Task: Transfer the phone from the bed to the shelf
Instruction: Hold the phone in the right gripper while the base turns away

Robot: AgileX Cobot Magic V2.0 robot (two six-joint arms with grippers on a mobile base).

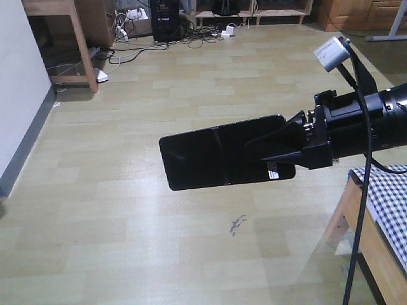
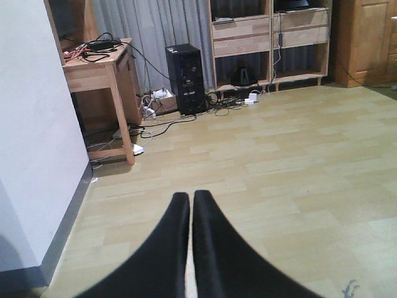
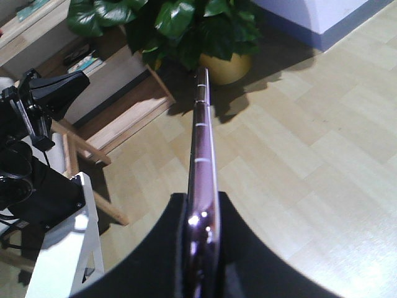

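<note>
Over bare wooden floor (image 1: 95, 210), the right gripper (image 1: 254, 151) clamps the phone (image 1: 197, 159) by one end; any slip could drop it. Left gripper (image 2: 191, 197) clenched, empty.

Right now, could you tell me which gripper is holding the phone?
The right gripper, clamped on the black phone; the left gripper is shut and empty.

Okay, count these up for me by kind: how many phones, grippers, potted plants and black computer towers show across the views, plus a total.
phone: 1
grippers: 2 (left gripper, right gripper)
potted plant: 1
computer tower: 1
Total: 5
</note>
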